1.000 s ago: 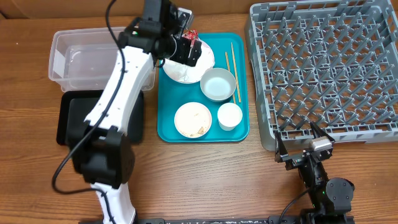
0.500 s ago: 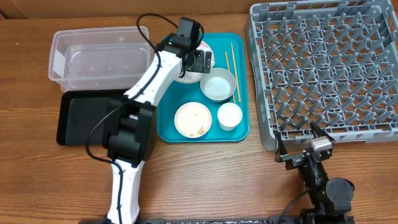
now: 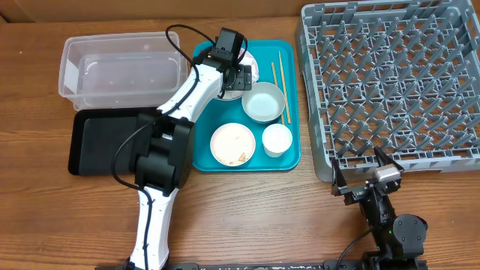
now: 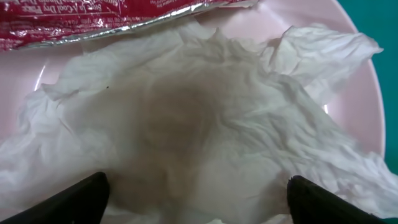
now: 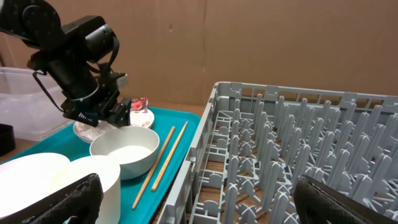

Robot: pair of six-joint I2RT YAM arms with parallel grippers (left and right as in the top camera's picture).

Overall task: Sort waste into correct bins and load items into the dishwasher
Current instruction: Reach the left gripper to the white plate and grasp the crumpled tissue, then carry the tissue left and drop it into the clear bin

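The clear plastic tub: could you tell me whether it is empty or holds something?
Empty: overhead, the clear tub shows only its bare bottom; the napkin and red wrapper lie on the plate.

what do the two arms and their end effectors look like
The left arm has white tubular links, bulky black joints and a thin black cable looping alongside. The left end effector is black with dark fingers. The right arm is mostly black, with a silver block by the black right end effector. No legible markings.
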